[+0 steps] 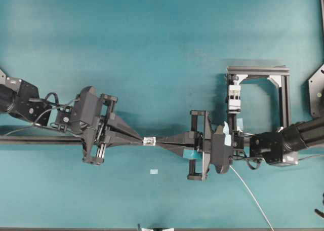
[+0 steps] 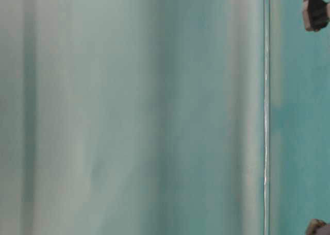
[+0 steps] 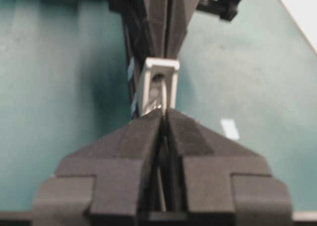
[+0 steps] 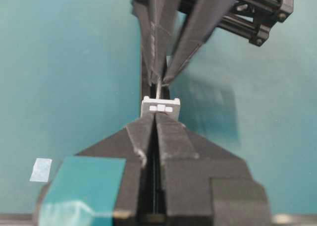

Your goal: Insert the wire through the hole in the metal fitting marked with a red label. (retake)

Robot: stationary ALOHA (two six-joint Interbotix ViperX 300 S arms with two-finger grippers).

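i have the two hands meeting tip to tip over the middle of the table (image 1: 162,48), and that nose-to-nose line-up is the whole point: the piece with the hole and the thing going into it have to share one axis. the right hand (image 4: 155,118) is pinched together on the metal fitting (image 4: 160,107), a small pale square block standing just proud of its fingertips, so the opening faces the other arm instead of the table. from the overhead view the fitting (image 1: 149,141) sits right between the two sets of tips, held clear of the teal surface.

the left hand (image 3: 163,116) is closed on the wire (image 3: 163,94), gripping it very close to its free end. i judge that short stick-out is deliberate, since a hair-thin strand would droop if left long. in the left wrist view a short bright length runs from those tips into the fitting's open frame (image 3: 159,84); in the right wrist view the wire (image 4: 158,90) shows as a thin line from the opposing fingers down to the top of the block. whether the tip has actually entered the hole i cannot say for sure, as both wrist views are soft there.

a longer pale strand (image 1: 250,193) trails away toward the table edge on the right arm's side. a small pale tag (image 1: 154,171) lies loose on the table near the hands, and a black frame (image 1: 283,94) with a white clip block (image 1: 233,97) stands well apart behind the right arm.
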